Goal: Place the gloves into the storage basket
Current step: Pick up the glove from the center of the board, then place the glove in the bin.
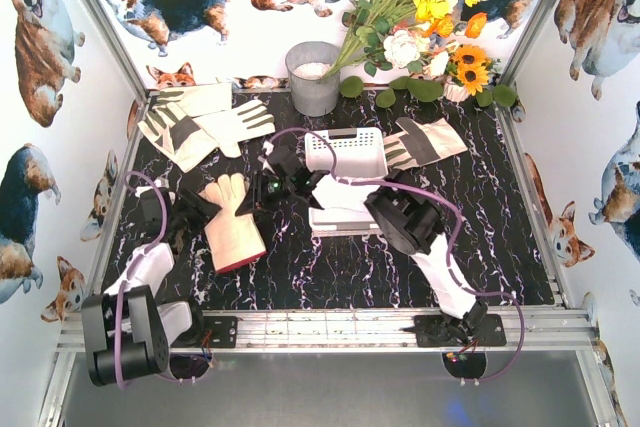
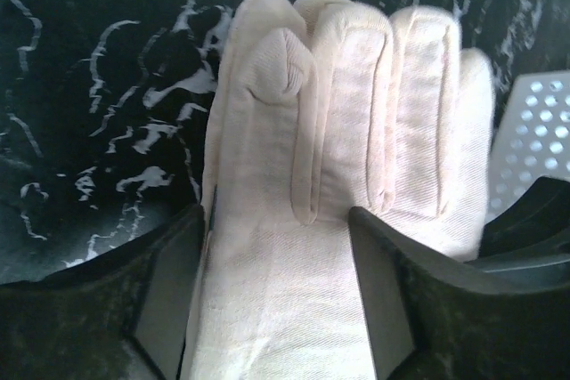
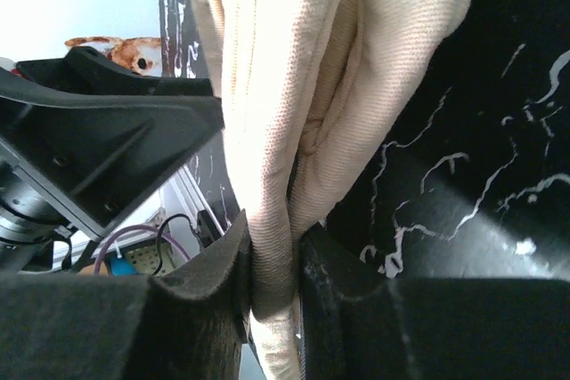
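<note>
Right wrist view: the right gripper [image 3: 272,260] is pinched tight on a fold of a cream glove [image 3: 303,86], which rises out of the jaws. In the left wrist view the left gripper [image 2: 276,220] has its fingers spread on either side of the same glove's palm; whether they squeeze it I cannot tell. From the top, this glove sits between both grippers, just left of the white storage basket [image 1: 345,152], over the black marbled table [image 1: 480,247]. Other gloves [image 1: 200,122] lie at the back left.
</note>
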Robot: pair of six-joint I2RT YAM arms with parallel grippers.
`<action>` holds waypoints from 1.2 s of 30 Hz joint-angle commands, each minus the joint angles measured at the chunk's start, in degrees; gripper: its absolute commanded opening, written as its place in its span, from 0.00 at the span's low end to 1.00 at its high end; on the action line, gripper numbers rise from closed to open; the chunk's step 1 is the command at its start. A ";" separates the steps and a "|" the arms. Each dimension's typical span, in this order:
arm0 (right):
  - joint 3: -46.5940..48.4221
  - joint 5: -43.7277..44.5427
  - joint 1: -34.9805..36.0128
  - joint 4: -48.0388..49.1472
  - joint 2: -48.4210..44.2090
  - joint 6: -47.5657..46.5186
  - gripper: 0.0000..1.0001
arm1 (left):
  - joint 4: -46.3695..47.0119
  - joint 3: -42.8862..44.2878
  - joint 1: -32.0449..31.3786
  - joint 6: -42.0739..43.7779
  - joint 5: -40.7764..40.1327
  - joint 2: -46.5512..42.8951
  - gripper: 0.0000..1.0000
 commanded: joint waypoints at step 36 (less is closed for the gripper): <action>-6.83 1.59 -22.58 -31.49 -39.72 -13.71 0.00 | -28.14 21.00 -0.09 23.40 -9.54 -20.91 1.00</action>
